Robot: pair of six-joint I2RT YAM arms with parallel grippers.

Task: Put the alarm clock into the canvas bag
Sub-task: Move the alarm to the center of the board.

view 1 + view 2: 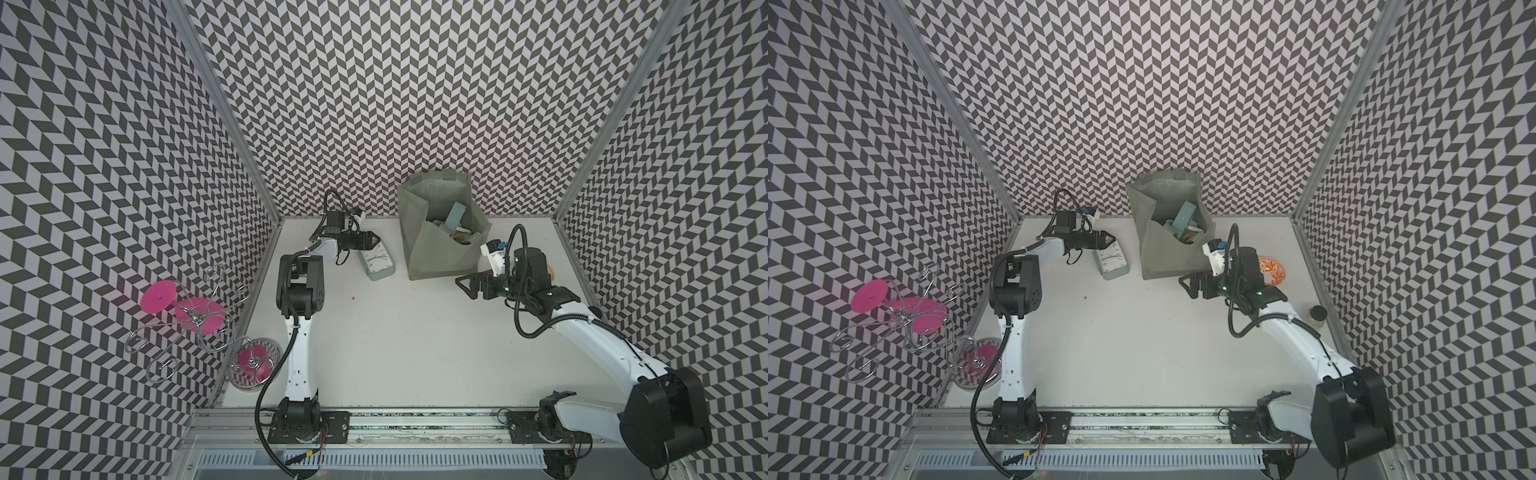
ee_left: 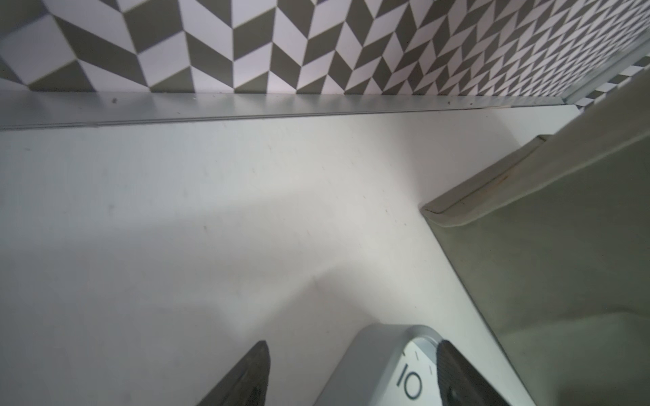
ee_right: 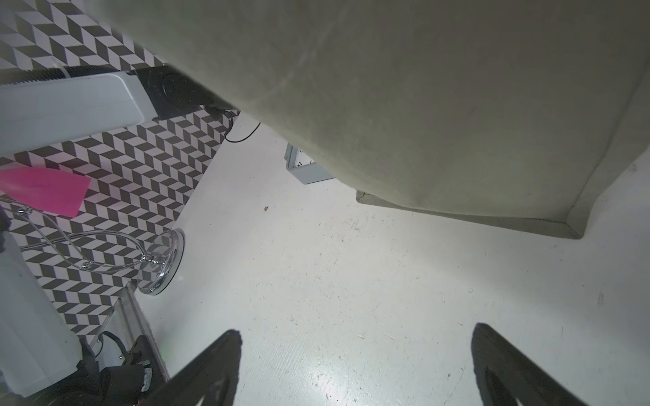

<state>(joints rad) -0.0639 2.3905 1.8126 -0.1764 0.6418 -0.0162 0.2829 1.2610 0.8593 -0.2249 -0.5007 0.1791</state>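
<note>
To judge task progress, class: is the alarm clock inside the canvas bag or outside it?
Outside. The alarm clock lies face up on the table, beside the canvas bag.

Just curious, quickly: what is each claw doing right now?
Left gripper: open, straddling the grey rectangular alarm clock, not clamped.
Right gripper: open, empty.

We count one alarm clock (image 1: 377, 262) and one canvas bag (image 1: 432, 257) on the one table (image 1: 395, 332). The things heaped inside the bag are too jumbled for us to number. There are two grippers, the left gripper (image 1: 374, 240) and the right gripper (image 1: 463, 287). We also find one wire stand (image 1: 195, 328) with three pink discs (image 1: 158, 300), one orange dish (image 1: 1271, 270) and one small jar (image 1: 1316, 314).
</note>
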